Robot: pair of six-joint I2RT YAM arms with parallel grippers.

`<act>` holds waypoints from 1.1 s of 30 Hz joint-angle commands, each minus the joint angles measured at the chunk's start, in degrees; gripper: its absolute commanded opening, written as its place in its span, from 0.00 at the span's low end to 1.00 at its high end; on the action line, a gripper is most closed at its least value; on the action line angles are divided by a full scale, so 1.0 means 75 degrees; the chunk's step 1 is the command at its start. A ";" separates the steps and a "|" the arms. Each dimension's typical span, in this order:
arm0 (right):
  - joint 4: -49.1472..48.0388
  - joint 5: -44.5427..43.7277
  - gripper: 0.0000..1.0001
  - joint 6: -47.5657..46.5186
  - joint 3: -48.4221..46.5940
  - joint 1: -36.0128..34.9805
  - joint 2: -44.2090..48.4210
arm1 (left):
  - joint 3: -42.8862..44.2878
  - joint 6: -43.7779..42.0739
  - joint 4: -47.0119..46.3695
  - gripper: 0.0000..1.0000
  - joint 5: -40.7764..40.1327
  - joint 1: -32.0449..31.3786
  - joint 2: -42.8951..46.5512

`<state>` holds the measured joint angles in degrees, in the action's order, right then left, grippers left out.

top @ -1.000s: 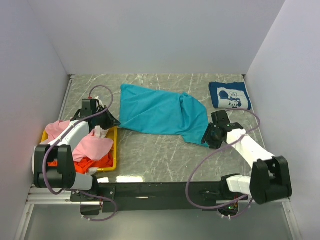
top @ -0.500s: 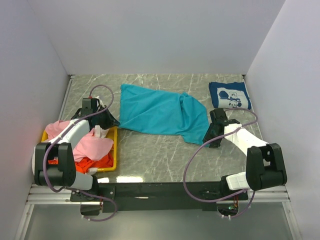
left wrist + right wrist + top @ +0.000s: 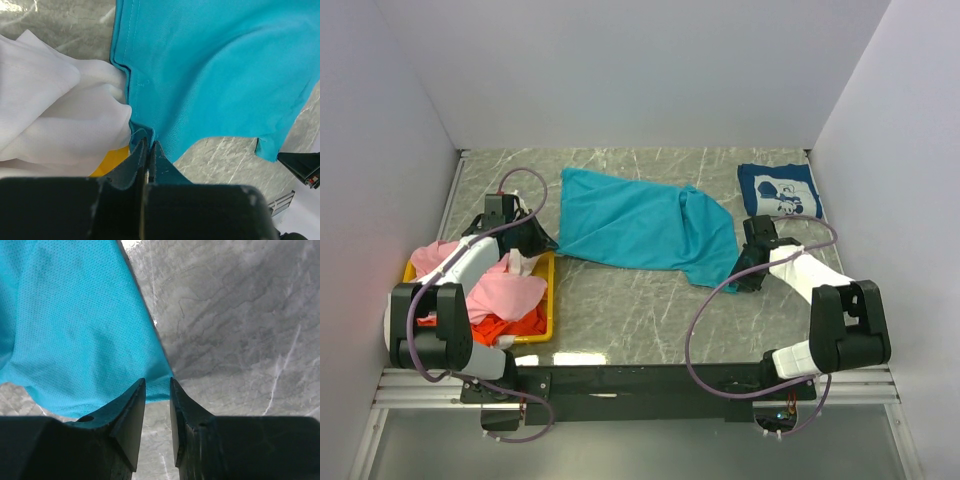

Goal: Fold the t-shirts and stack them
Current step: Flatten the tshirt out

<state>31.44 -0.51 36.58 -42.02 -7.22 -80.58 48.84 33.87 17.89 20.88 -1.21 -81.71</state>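
A teal t-shirt (image 3: 640, 225) lies spread across the middle of the table. My left gripper (image 3: 545, 243) sits at its near-left corner. In the left wrist view the left gripper (image 3: 146, 142) is shut on the teal hem (image 3: 210, 75). My right gripper (image 3: 737, 279) is at the shirt's near-right corner. The right wrist view shows the right gripper (image 3: 157, 385) open, a narrow gap between the jaws, with the teal corner (image 3: 80, 330) lying at the tips. A folded navy t-shirt (image 3: 779, 190) with white print rests at the back right.
A yellow tray (image 3: 550, 300) at the left holds a heap of pink (image 3: 505, 295), orange (image 3: 517, 325) and white (image 3: 520, 265) t-shirts. White cloth (image 3: 55, 120) bulges beside my left jaws. White walls enclose the table on three sides.
My right gripper has swung in onto the teal shirt's near-right corner and its jaws have narrowed. The left gripper and the shirt's left side have stayed put.
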 commanded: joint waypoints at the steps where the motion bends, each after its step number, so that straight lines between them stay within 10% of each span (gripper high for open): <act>1: -0.0208 0.0033 0.33 0.0021 0.0013 0.0037 -0.0120 | 0.0332 -0.0168 0.0029 0.00 -0.0148 0.0021 0.0055; 18: -0.0172 -0.0061 0.33 0.0010 0.0388 0.0037 -0.0131 | 0.0203 -0.0191 0.0169 0.00 -0.0300 0.0021 0.0313; 25: -0.0348 0.0244 0.12 -0.0049 0.0505 0.0037 -0.0272 | 0.0261 -0.0074 0.0333 0.01 -0.0558 0.0021 0.0488; 33: -0.0290 0.0244 0.00 -0.0072 0.0587 0.0037 -0.0108 | 0.0156 0.0371 0.0708 0.45 -0.1190 0.0021 0.1086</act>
<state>29.08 1.39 36.36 -39.79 -7.11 -81.14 49.23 35.14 22.33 14.72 -1.19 -76.88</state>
